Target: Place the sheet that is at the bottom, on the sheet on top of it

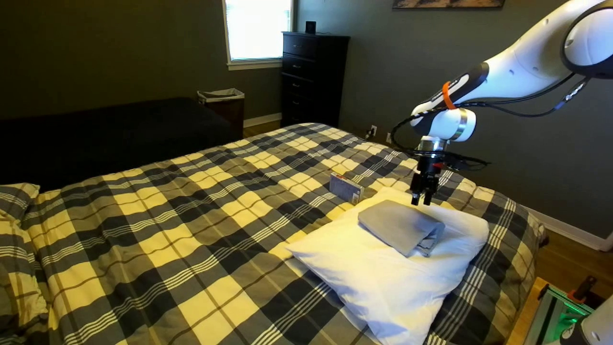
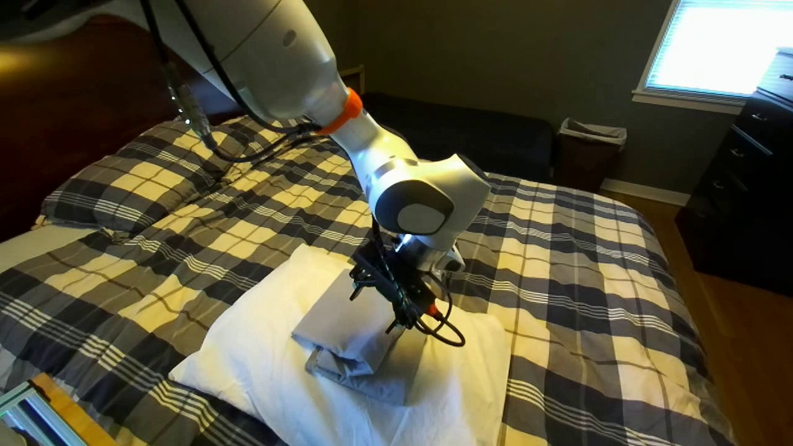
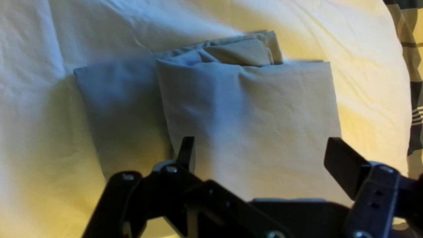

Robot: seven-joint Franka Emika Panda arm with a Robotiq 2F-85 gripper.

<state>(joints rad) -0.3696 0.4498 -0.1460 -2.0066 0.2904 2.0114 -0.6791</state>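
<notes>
Since the lower sheet [image 3: 124,109] lies flat on the pillow [image 1: 378,278], your gripper [image 3: 261,149], jaws parted and empty, may pinch both.

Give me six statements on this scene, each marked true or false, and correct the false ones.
1. The gripper is over the upper sheet. True.
2. The gripper is shut. False: it is open, gripping nothing.
3. Part of the lower sheet sticks out from under the upper sheet. True.
4. A box stands on the plaid bedspread. True.
5. Both sheets lie directly on the plaid bedspread. False: they lie on a white pillow.
6. The upper sheet is red. False: it is grey.
</notes>
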